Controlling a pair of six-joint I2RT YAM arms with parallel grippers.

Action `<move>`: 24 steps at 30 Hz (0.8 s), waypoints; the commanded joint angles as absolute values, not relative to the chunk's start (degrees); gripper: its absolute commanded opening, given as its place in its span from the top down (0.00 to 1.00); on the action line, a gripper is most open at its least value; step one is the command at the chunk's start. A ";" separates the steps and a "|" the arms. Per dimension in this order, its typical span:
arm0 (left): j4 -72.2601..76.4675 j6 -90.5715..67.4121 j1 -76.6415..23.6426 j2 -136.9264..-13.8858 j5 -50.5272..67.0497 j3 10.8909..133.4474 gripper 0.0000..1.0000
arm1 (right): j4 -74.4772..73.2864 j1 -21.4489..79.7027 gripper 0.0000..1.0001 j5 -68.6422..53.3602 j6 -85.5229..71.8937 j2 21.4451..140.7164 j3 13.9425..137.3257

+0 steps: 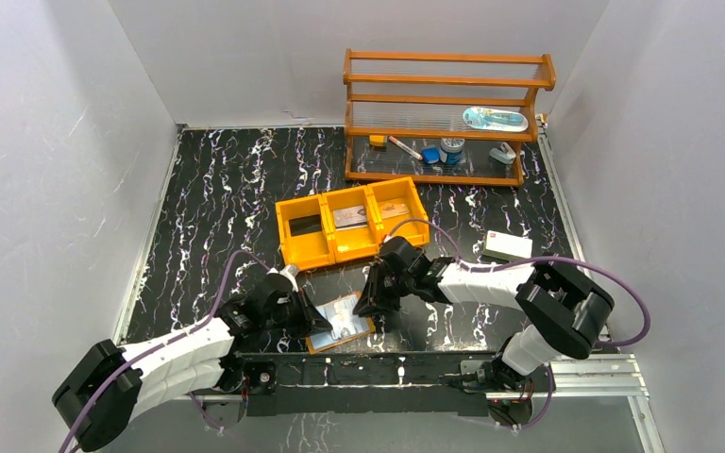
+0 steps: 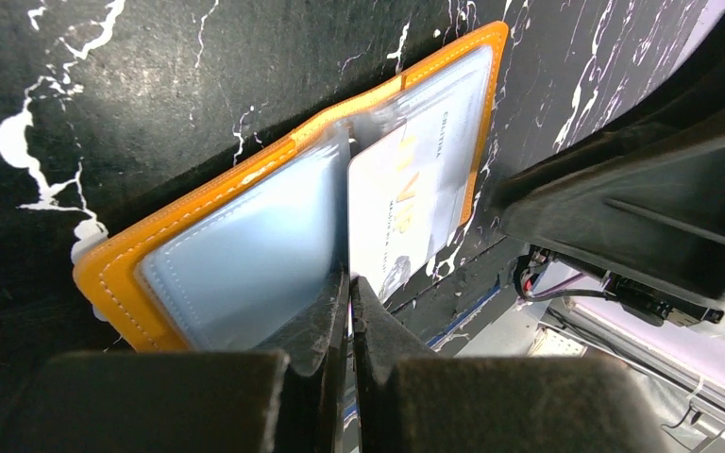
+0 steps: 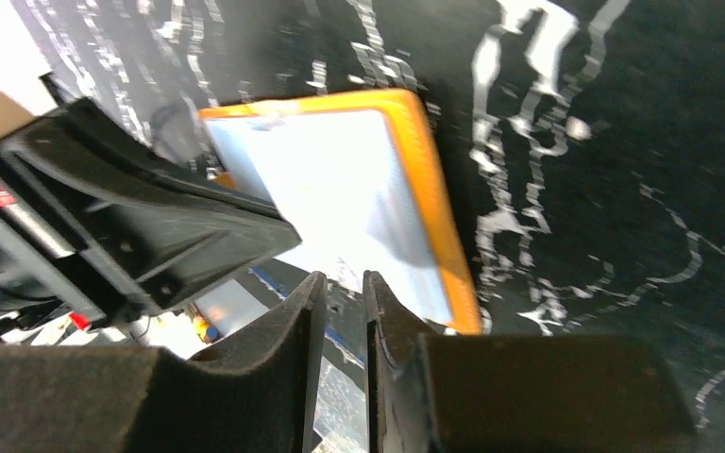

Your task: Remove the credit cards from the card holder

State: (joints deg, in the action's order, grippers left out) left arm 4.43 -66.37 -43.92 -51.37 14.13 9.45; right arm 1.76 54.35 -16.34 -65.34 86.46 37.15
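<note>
Left wrist view: the left end effector [image 2: 349, 280] is closed, with its fingers pressed together. Its tips sit at the near edge of the holder [image 2: 113, 283], on the centre fold. Whether a thin edge is pinched between the tips cannot be determined. The holder lies open and flat on the table [image 2: 151, 85]. A pale blue pocket lies left of the tips. Right of the tips, a white card [image 2: 401, 189] with printed text sits in the other pocket.

Right wrist view (blurred): the fingers of the right end effector [image 3: 343, 280] stand slightly apart with a narrow gap, and nothing is visible between them. The tips are just at the near corner of the holder's pale inner face. The holder's orange border runs ahead and to the right of the tips. The left end effector is ahead and to the left, touching or just above the holder.

Top external view: the two end effectors are close together at the holder. An orange tray [image 1: 326, 257] stands just beyond both. It has three compartments, each holding one of the cards [image 1: 349, 217]. A white box [image 1: 507, 246] lies to the right of the right end effector, well apart.
</note>
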 commanded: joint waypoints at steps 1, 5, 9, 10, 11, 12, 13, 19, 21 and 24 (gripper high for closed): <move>1.06 -64.21 -43.51 -52.44 13.29 11.48 1.00 | 0.35 54.12 0.71 -15.76 -61.82 86.12 42.87; 1.45 -64.24 -43.51 -53.00 13.62 11.59 1.00 | 0.60 54.21 0.70 -16.89 -61.78 89.60 43.31; 1.10 -64.42 -43.52 -52.30 13.54 11.52 1.00 | 1.60 54.31 0.70 -17.67 -62.13 91.91 41.70; 1.06 -64.57 -43.51 -52.12 13.46 11.46 1.00 | 2.13 54.30 0.70 -18.15 -62.07 92.46 41.22; 1.06 -64.66 -43.51 -51.89 13.34 11.43 1.00 | 2.30 54.37 0.70 -18.41 -62.09 92.97 40.88; 0.98 -64.76 -43.51 -51.63 13.36 11.43 1.00 | 2.02 54.53 0.70 -18.34 -62.13 93.42 40.68; 1.15 -64.85 -43.51 -51.60 13.36 11.38 1.00 | 1.87 54.64 0.70 -18.24 -62.12 93.83 40.43; 5.14 -66.80 -43.48 -52.02 14.75 9.82 1.00 | 2.96 55.14 0.70 -18.85 -63.12 95.13 38.96; 7.14 -67.78 -43.48 -52.28 15.28 8.93 1.00 | 3.07 55.54 0.70 -18.81 -63.34 95.56 39.01; 9.71 -69.27 -43.51 -52.60 15.79 7.68 1.00 | 3.12 55.78 0.70 -18.70 -63.98 96.33 38.75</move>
State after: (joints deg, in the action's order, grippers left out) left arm 5.91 -67.13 -43.92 -52.25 14.70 9.43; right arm 5.10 54.78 -20.38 -63.96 93.60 40.66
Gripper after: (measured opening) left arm 0.008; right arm 0.298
